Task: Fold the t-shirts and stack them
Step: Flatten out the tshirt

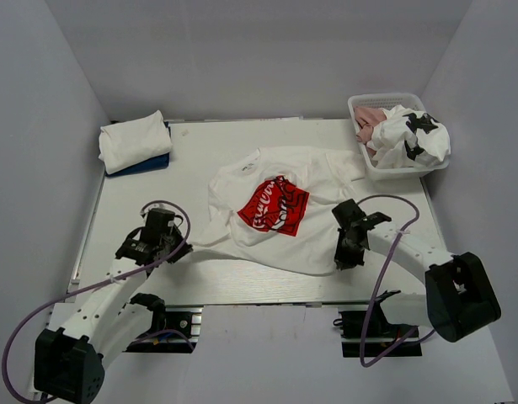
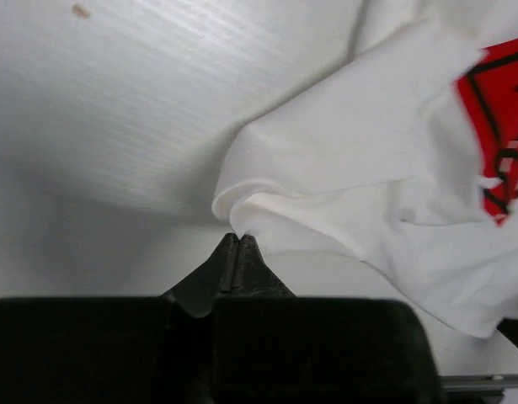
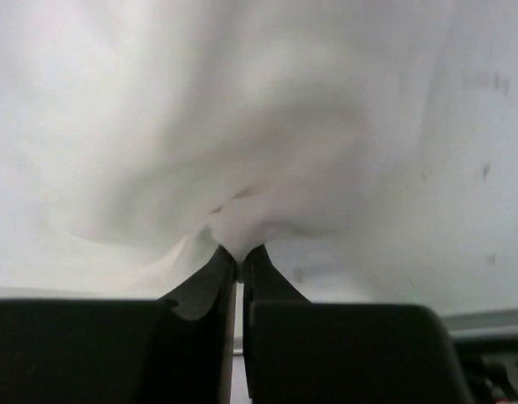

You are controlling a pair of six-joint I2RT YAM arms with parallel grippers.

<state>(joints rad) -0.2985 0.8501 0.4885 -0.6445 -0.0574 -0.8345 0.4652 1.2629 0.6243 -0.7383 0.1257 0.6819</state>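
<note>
Across the table (image 1: 191,160) the white t-shirt (image 1: 274,210) is spread mid-surface, collar pointed far-left, long axis run far-to-near and slightly skewed. Its near corners are pinched by the left gripper (image 1: 188,246) and right gripper (image 1: 343,261), both pressed together on cloth. Matched lifts and even tension are judged needed.

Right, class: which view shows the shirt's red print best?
Top external: the whole red print lies face up on the white t-shirt. Left wrist catches only its edge; right wrist shows just white cloth.
</note>
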